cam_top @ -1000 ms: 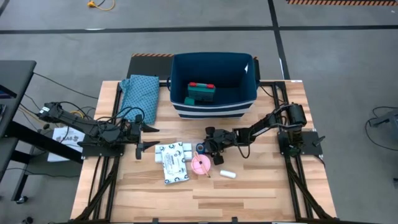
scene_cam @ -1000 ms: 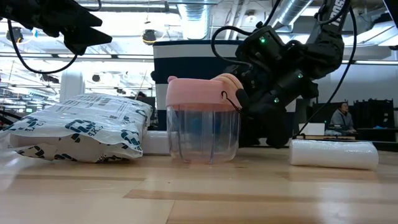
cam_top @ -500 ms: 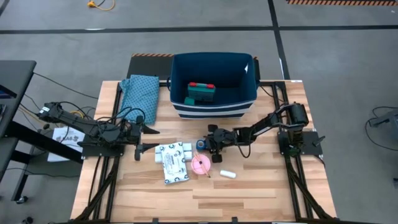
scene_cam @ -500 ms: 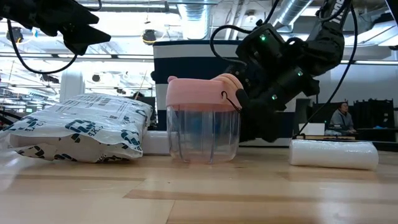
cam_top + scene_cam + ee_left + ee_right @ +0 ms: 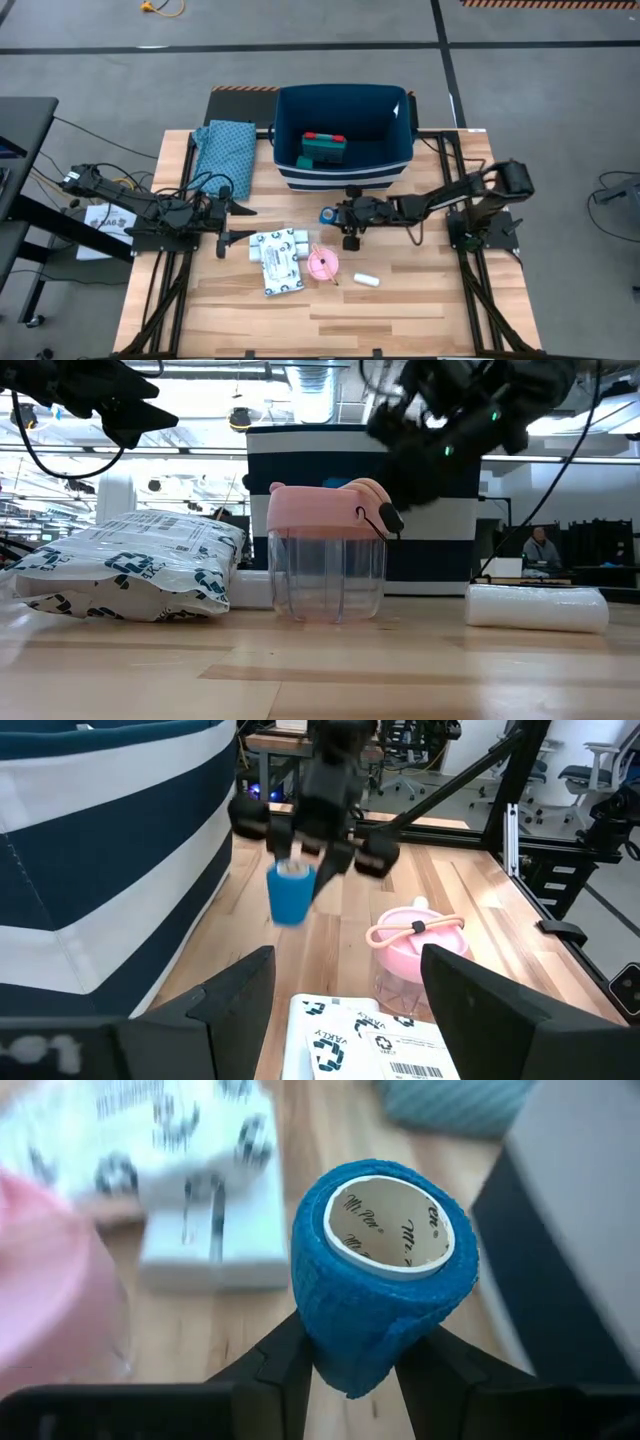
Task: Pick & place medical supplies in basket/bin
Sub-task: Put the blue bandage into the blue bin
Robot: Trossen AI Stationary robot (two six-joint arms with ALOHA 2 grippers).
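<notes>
My right gripper (image 5: 333,214) is shut on a small blue roll (image 5: 385,1270), above the table just in front of the navy striped bin (image 5: 345,178); the left wrist view shows that roll (image 5: 290,895) too. A teal-and-red box (image 5: 324,148) lies inside the bin. On the table rest a pink-lidded clear container (image 5: 324,264), a white roll (image 5: 366,281) and a white printed packet on a compartment tray (image 5: 277,262). My left gripper (image 5: 235,222) waits open at the table's left, holding nothing. My right gripper pinches the blue roll by its curved outer wall (image 5: 330,1350), one finger (image 5: 275,1370) on either side. The fingers come from the table's right, slanting down. The roll hangs clear of the table, its open white core (image 5: 390,1225) turned back toward the wrist.
A folded teal patterned cloth (image 5: 225,150) lies at the far left beside the bin. The pink container (image 5: 327,550), packet (image 5: 130,565) and white roll (image 5: 535,607) fill the table's middle, below and in front of the right gripper. Bare wood lies along the near edge.
My right gripper has risen from the table with the blue roll and drawn a little toward the bin, its wrist rolling and tipping closer to level. The roll, which stood on the table beside the pink container, is now lifted clear.
</notes>
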